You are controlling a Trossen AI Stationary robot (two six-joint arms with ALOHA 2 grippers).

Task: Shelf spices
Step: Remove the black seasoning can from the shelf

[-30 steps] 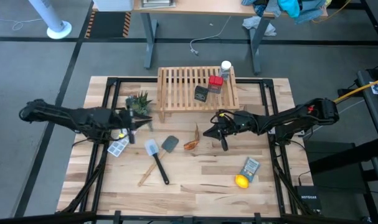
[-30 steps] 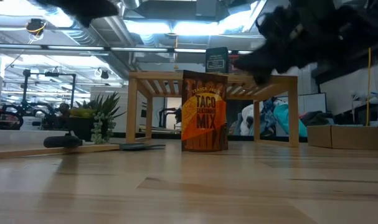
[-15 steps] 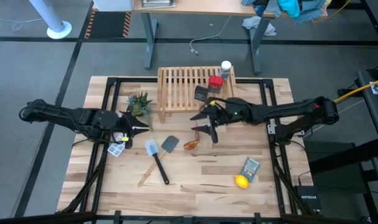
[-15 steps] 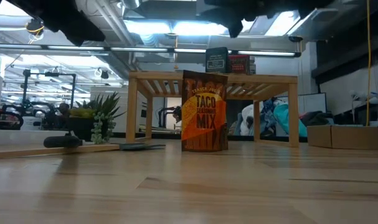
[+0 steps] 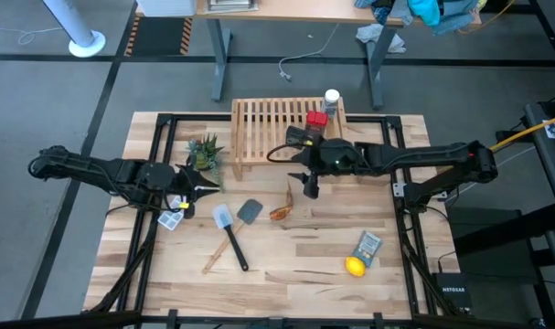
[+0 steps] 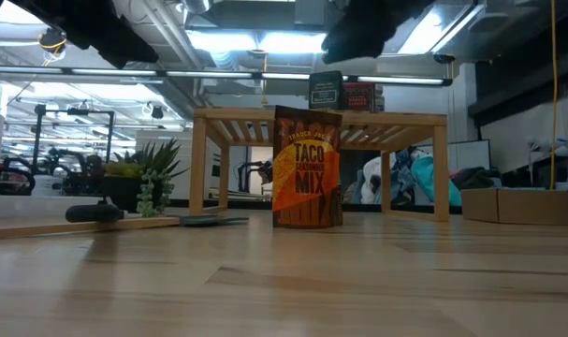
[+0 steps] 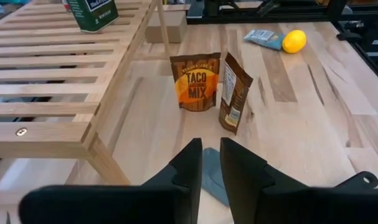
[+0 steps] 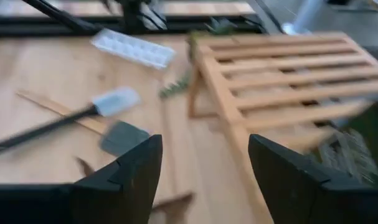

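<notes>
Pale slatted wooden shelf (image 5: pixel 291 126), natural blond finish. On it: small red box (image 5: pixel 316 122), small black box (image 5: pixel 296 137) w/ dark green face, clear bottle w/ white cap (image 5: pixel 331 97). Two amber-orange taco-mix packets (image 7: pixel 195 81), yellow lettering; second shows brown side. Yellow lemon (image 5: pixel 354 266). Grey-blue packet (image 5: pixel 368 246). Tabletop (image 5: pixel 304 256) light plank, streaked grain.

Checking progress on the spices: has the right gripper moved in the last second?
Yes. In the high view the right gripper has swung from the open tabletop beside the packets toward the shelf, now hovering at its front edge, fingers open and empty.
</notes>
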